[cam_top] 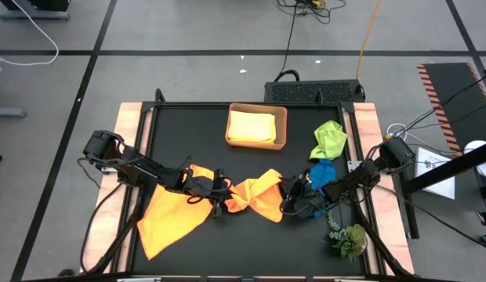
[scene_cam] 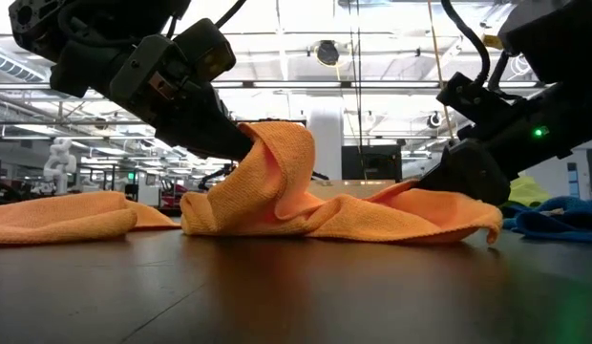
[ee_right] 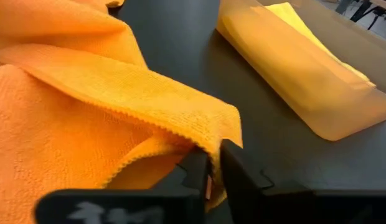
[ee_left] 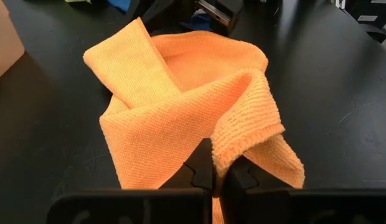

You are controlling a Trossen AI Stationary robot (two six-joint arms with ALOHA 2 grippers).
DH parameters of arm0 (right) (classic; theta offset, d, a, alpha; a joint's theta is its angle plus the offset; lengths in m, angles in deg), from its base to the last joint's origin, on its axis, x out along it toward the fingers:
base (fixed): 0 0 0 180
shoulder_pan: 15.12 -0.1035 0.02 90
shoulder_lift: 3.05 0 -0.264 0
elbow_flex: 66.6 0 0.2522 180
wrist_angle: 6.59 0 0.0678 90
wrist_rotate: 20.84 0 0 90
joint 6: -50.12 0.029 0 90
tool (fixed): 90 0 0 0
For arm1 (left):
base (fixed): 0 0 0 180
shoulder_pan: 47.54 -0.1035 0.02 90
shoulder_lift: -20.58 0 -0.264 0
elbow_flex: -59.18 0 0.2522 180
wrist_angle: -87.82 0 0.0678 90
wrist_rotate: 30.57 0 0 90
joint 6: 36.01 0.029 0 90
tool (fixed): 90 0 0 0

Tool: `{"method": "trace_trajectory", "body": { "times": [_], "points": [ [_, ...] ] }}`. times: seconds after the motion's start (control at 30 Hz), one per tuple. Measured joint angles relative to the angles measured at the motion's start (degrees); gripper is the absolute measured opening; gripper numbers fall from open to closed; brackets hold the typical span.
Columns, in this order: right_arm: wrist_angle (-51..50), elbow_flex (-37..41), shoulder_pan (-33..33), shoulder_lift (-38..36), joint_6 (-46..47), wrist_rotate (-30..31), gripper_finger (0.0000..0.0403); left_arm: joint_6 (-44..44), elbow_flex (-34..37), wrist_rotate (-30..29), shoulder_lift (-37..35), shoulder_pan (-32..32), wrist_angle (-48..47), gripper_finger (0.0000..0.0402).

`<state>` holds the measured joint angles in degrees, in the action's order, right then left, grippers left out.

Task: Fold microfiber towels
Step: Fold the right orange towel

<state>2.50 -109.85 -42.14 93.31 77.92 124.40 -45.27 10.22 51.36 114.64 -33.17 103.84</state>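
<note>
High view shows both grippers on 1 orange towel (cam_top: 259,196) mid-table. The worry is slip: each grip looks like a thin pinch at the hem, so pulling apart could tug the cloth free, or drag the second orange towel (cam_top: 168,215) lying against it. Left gripper (cam_top: 218,196) reaches low from the left, jaws clenched on the towel's edge. Right gripper (cam_top: 290,197) comes in low from the right, jaws closed on the opposite corner. Yellow towel (cam_top: 252,126) sits in the tray (cam_top: 281,117); green towel (cam_top: 329,139) and blue towel (cam_top: 321,171) wait nearby.
</note>
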Motion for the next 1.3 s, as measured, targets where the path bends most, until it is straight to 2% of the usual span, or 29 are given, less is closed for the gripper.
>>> {"method": "trace_trajectory", "body": {
  "times": [0.1, 1.17, 1.3],
  "points": [
    [0.0, 0.0, 0.0, 0.0, -0.3, 0.0, 0.0004, 0.0, 0.0, 0.0, 0.0, 0.0, 0.0, 0.0011],
    [0.0, 0.0, 0.0, 0.0, -0.2, -0.2, 0.0, 0.0, 0.0, 0.0, 0.0, 0.0, 0.0, 0.0004],
    [0.0, 0.0, 0.0, 0.0, -0.2, -1.5, 0.0, 0.0, 0.0, 0.0, 0.0, 0.0, 0.0, 0.0013]
  ]
}}
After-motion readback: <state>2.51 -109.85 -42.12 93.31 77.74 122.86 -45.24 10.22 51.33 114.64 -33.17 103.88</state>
